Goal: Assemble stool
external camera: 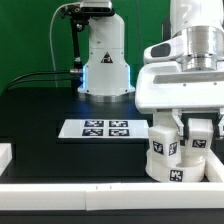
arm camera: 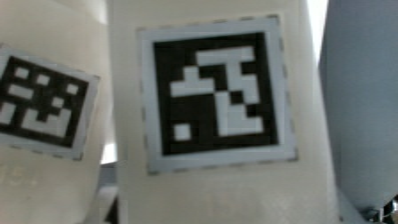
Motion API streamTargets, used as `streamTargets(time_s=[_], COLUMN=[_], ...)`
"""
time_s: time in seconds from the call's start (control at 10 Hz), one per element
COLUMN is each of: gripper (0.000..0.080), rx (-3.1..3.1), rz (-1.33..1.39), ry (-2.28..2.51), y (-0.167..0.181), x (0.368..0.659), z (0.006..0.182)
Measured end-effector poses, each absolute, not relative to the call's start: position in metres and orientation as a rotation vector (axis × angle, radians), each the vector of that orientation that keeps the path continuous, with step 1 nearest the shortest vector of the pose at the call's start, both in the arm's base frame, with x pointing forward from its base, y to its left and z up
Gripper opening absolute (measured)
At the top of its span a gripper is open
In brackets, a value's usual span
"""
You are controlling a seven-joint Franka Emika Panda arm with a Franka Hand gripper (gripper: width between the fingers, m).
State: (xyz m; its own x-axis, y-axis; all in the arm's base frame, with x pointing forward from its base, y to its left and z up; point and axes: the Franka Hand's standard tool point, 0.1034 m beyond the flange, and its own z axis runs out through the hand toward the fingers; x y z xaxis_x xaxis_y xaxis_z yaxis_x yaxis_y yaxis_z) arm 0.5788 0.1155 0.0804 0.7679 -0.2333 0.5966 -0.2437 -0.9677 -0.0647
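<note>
White chunky tagged leg (external camera: pixel 163 146) clamped upright in pincer (external camera: pixel 178 128), above round seat (external camera: pixel 176 166).

Even light (wrist view blurred)

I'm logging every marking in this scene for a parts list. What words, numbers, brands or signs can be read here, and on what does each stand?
No words, numbers or brands are readable.
White plastic stool legs: black-and-white square tags only, pattern not text.
Flat white marker board: square tags, no lettering.
White robot base: triangular warning sign, no legible text.
</note>
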Motion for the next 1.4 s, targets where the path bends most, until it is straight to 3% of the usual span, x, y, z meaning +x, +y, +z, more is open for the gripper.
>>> streamTargets(time_s=[0.4, 0.6, 0.7, 1.0, 1.2, 1.4], gripper=[0.034, 0.0567, 0.0624, 0.0648, 0.0649, 0.0649], rx=[2.937, 2.939, 2.94, 2.977, 3.005, 3.013], rz=[0.932, 0.927, 0.926, 0.907, 0.897, 0.876], ry=[-0.433, -0.434, -0.435, -0.469, -0.517, -0.544], y=[0.113, 0.113, 0.113, 0.117, 0.112, 0.105], x=[0.574, 0.573, 0.573, 0.577, 0.585, 0.586], z=[0.077, 0.077, 0.077, 0.092, 0.114, 0.117])
